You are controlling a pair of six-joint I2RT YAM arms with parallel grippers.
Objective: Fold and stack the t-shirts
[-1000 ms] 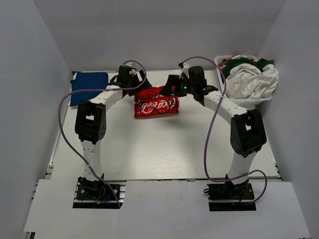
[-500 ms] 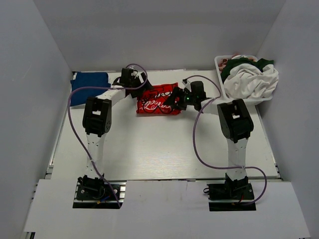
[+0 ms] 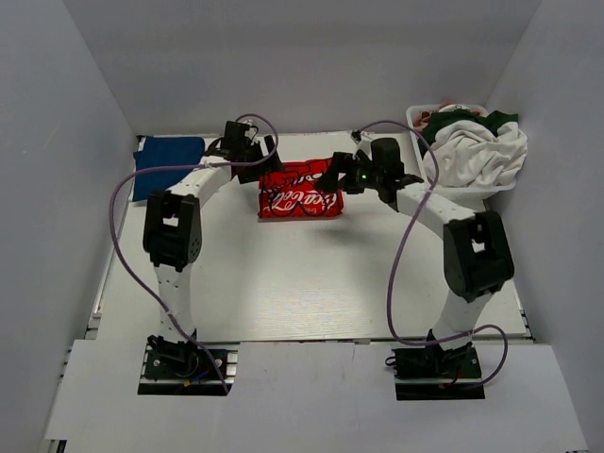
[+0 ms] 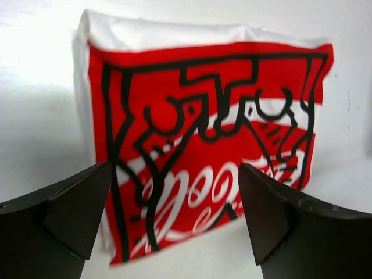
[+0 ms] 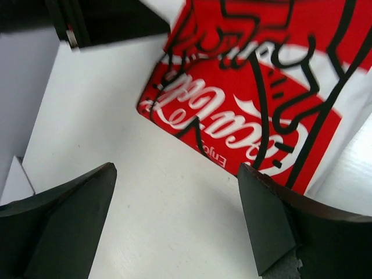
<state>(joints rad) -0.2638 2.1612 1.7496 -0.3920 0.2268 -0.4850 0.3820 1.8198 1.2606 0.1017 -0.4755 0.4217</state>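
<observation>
Top external view: left tool (image 3: pixel 268 167) and right tool (image 3: pixel 335 177) hover spread over the folded red-print t-shirt (image 3: pixel 299 193); soft, limp cloth, probably best pinched at opposite edges.

Both arms look alike to me: white tubular links joined by chunky black motor housings. The left arm (image 3: pixel 172 233) and the right arm (image 3: pixel 479 257) each trail a loose purple cable (image 3: pixel 118 236) from a black base mount (image 3: pixel 184 363), where bits of coloured wiring show. A small green light (image 3: pixel 364 175) glows on the right wrist. The left end effector (image 4: pixel 174 168) and the right end effector (image 5: pixel 177 168) have matte black, wedge-shaped fingers (image 4: pixel 58 215) with blunt faces.
</observation>
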